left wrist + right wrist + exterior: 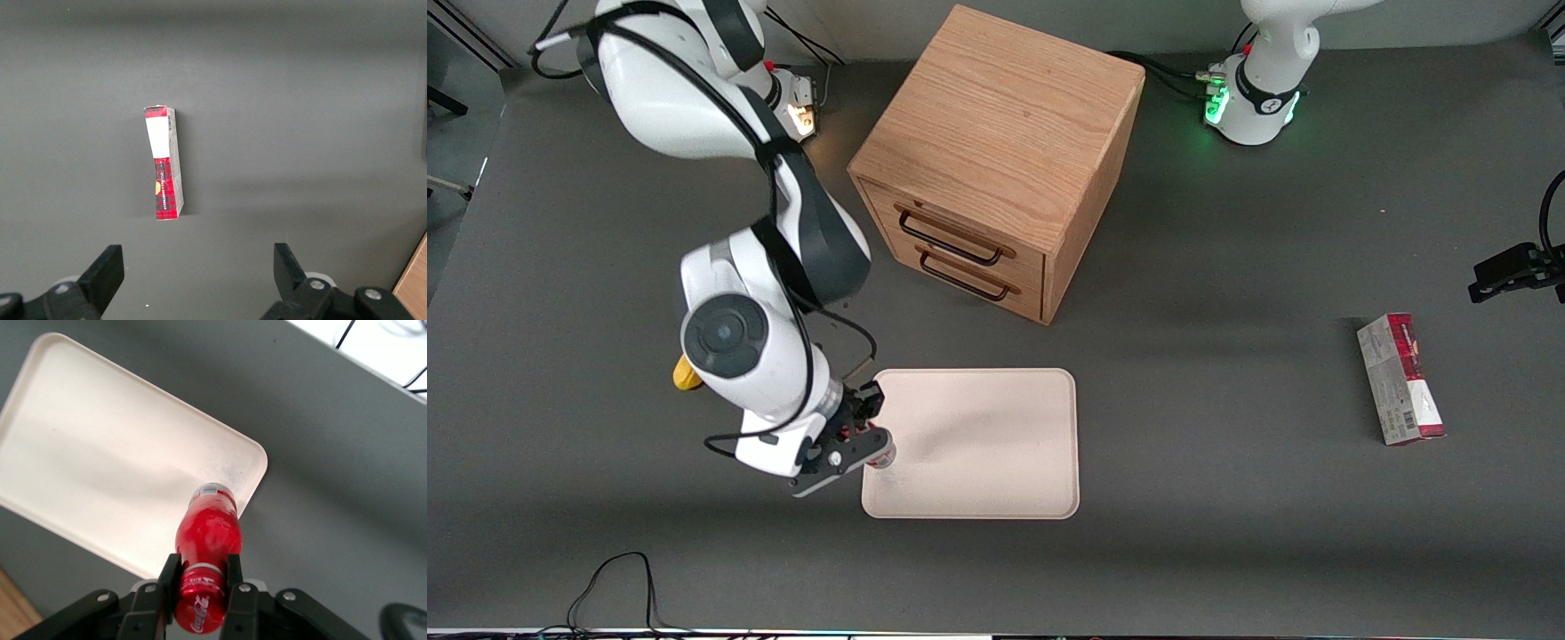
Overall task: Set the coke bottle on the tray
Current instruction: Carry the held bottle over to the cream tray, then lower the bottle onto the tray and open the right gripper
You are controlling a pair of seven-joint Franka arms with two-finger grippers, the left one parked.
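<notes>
The bottle (207,547) is pinched between the fingers (166,577) of the tool (200,577), which grip it near its neck, so that its red body and clear base point down toward the tray (100,447). In the right wrist view the base hangs over the tray's rounded corner, just inside the rim; whether it touches the surface I cannot tell. In the front view the tool (863,444) sits at the tray's (996,444) edge toward the working arm's end of the tabletop (1227,551), at the corner nearer the camera, and only a little of the bottle (882,459) shows beneath it.

The tray lies flat on the tabletop, with nothing else resting on it. A wooden cabinet (996,160) with two drawers, each with a dark handle, stands farther from the camera than the tray, with its front turned toward the tray and only a small gap between them. A small yellow thing (685,375) peeks out next to the working arm, mostly hidden. Toward the parked arm's end of the tabletop lies a red-and-grey carton (1400,378), flat on its side and well apart from the tray; the left wrist view shows the same carton (163,163) alone on the grey surface.
</notes>
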